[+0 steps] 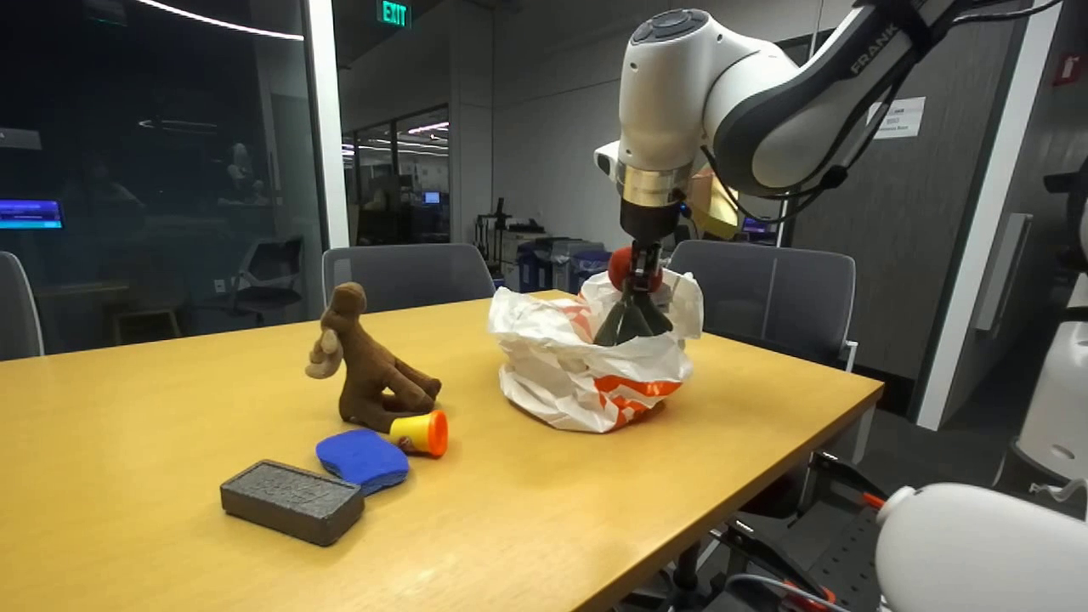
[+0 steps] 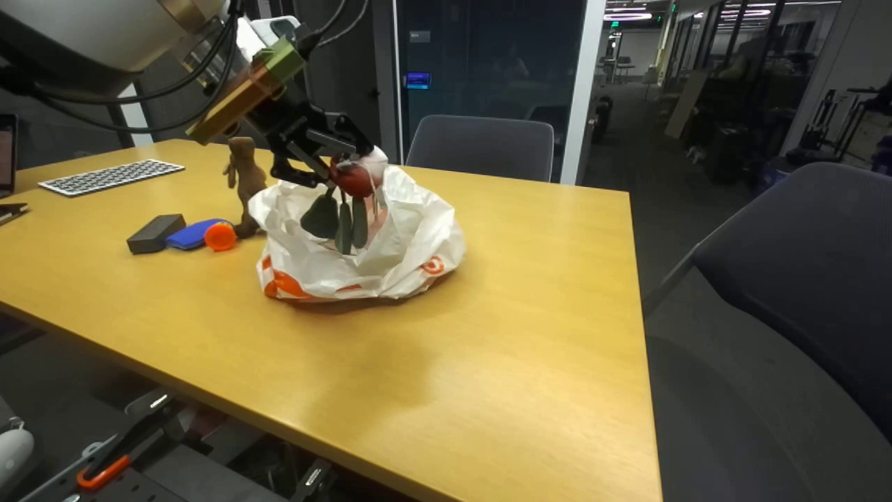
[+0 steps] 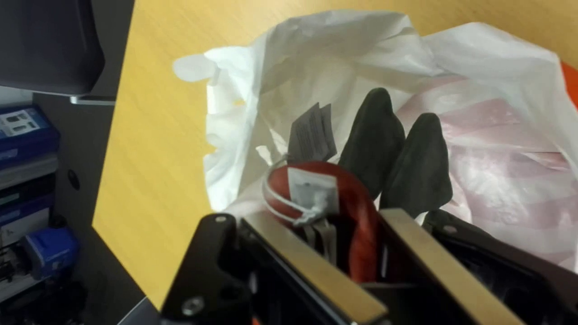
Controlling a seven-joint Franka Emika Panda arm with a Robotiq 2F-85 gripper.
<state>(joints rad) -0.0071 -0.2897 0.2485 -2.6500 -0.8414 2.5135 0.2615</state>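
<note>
My gripper (image 1: 643, 270) points down over the mouth of a white plastic bag (image 1: 565, 382) with orange markings. It is shut on a red plush toy (image 2: 354, 180) with dark green leaf-shaped parts (image 2: 344, 226). The red part sits between the finger pads, above or level with the bag's rim. The leaves hang down inside the bag mouth. In the wrist view the red body (image 3: 325, 180) shows a white tag and a looped string between the pads. A grey paper label (image 3: 311, 135) lies beside the leaves. The bag's bottom is partly hidden.
On the table (image 1: 510, 527) are a brown plush animal (image 1: 365, 365), a yellow cup with orange end (image 1: 421, 433), a blue sponge (image 1: 364, 459) and a dark grey block (image 1: 291, 501). A keyboard (image 2: 111, 177) lies farther off. Chairs (image 2: 481, 146) stand around the table.
</note>
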